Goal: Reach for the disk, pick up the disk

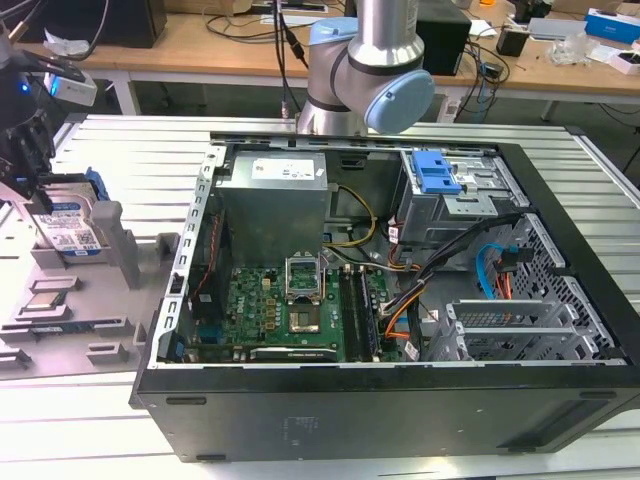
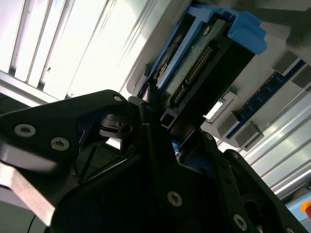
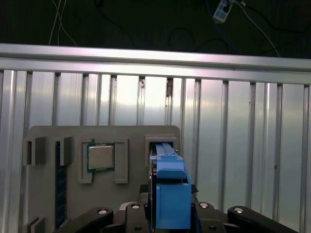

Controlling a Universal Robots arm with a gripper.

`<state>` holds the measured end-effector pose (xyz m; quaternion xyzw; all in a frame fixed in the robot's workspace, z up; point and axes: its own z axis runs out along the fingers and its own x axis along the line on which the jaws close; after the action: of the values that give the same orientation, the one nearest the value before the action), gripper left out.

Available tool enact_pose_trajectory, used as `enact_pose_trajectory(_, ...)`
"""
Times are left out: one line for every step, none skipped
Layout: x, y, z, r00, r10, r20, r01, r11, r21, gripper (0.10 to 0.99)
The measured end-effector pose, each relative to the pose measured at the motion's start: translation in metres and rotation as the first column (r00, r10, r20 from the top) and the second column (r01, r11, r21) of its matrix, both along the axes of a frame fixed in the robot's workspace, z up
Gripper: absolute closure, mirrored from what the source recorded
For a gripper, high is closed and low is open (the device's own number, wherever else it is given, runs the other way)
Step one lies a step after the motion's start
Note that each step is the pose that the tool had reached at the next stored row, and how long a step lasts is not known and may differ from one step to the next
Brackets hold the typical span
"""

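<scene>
The disk (image 1: 72, 228) stands on edge in a grey holder (image 1: 118, 245) at the exterior view's left. The hand (image 1: 35, 185) hangs at its top edge; whether it grips cannot be told. Recommended: centre over the blue bracket (image 3: 172, 194) and clamp squarely.

Our arm (image 1: 365, 70) stands upright at the back of the exterior view, with one blue-capped joint facing the camera. Our gripper (image 1: 38, 195) hangs at that view's far left, pointing straight down.
</scene>
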<state>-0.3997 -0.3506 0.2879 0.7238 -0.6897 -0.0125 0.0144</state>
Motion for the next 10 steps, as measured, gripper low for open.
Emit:
enact_pose_trajectory(0.0, 0.0, 0.0, 1.0, 0.0, -0.0001, 0.0, 1.0, 0.0, 0.718)
enact_pose_trajectory(0.0, 0.0, -0.0001, 1.0, 0.0, -0.0001, 0.0, 1.0, 0.0, 0.718)
enact_pose_trajectory(0.0, 0.0, -0.0002, 1.0, 0.0, 0.0, 0.0, 1.0, 0.0, 0.718)
enact_pose_trajectory(0.0, 0.0, -0.0002, 1.0, 0.0, 0.0, 0.0, 1.0, 0.0, 0.718)
enact_pose_trajectory(0.0, 0.0, -0.0003, 1.0, 0.0, -0.0001, 0.0, 1.0, 0.0, 0.718)
enact_pose_trajectory(0.0, 0.0, -0.0004, 1.0, 0.0, 0.0, 0.0, 1.0, 0.0, 0.718)
enact_pose_trajectory(0.0, 0.0, -0.0004, 1.0, 0.0, -0.0001, 0.0, 1.0, 0.0, 0.718)
enact_pose_trajectory(0.0001, 0.0, 0.0, 1.0, 0.0, 0.0004, 0.0, 1.0, 0.0, 0.718)
enact_pose_trajectory(0.0001, 0.0, 0.003, 1.0, 0.0, 0.0001, 0.0, 1.0, 0.0, 0.718)
enact_pose_trajectory(0.0001, 0.0, 0.0046, 1.0, 0.0, 0.0002, 0.0, 1.0, 0.0, 0.718)
